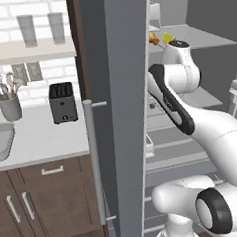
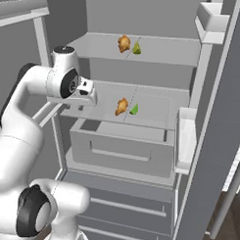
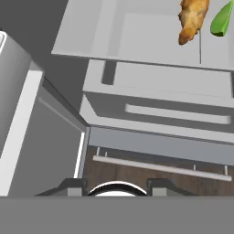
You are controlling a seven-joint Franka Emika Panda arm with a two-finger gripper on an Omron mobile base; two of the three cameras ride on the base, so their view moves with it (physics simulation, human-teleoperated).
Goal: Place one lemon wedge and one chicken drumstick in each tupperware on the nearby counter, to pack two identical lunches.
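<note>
The hand is seen raised at the open fridge, in front of the middle shelf; whether it is open or closed cannot be told, and nothing is seen held. On that shelf a chicken drumstick lies just beside a lemon wedge. Farther up, a second drumstick and wedge are seen on the top shelf.
</note>
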